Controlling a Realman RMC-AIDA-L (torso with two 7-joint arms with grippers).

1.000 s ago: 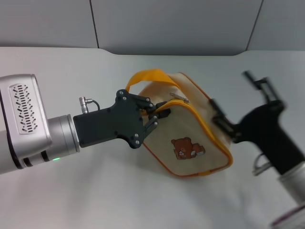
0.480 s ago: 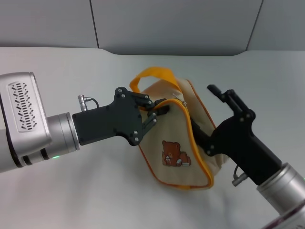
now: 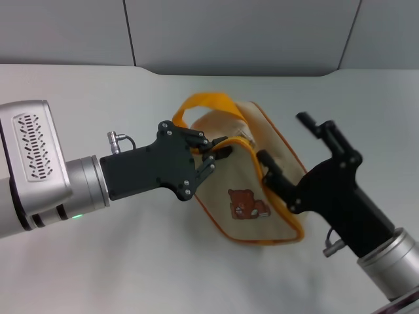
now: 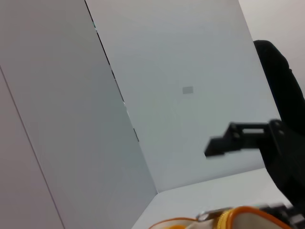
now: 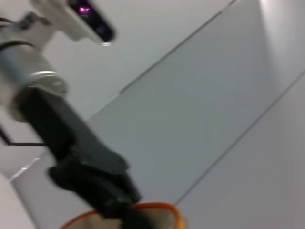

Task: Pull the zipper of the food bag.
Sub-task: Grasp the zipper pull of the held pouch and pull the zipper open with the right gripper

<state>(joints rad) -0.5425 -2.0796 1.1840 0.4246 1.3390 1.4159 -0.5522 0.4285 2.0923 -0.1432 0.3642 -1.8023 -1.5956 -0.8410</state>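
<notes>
The food bag (image 3: 249, 190) is a beige pouch with orange piping, a bear picture and an orange loop handle (image 3: 201, 104), held tilted above the table. Its yellow-orange zipper (image 3: 278, 199) curves along the top edge, with a silver pull tab (image 3: 247, 135) near the handle end. My left gripper (image 3: 217, 153) is shut on the bag's left corner by the zipper's end. My right gripper (image 3: 284, 139) is open, its fingers straddling the bag's right side, one fingertip (image 3: 263, 157) by the zipper track. The bag's orange edge (image 4: 238, 215) shows in the left wrist view.
The white table (image 3: 131, 261) spreads all around the bag, with grey wall panels (image 3: 229, 33) behind it. The left arm (image 5: 86, 167) shows in the right wrist view above an orange bag edge (image 5: 159, 208). The right gripper (image 4: 243, 138) shows in the left wrist view.
My right gripper came in from the right onto the bag's right side. The bag swung left under it, then back a little to the right. My left gripper kept its hold.
</notes>
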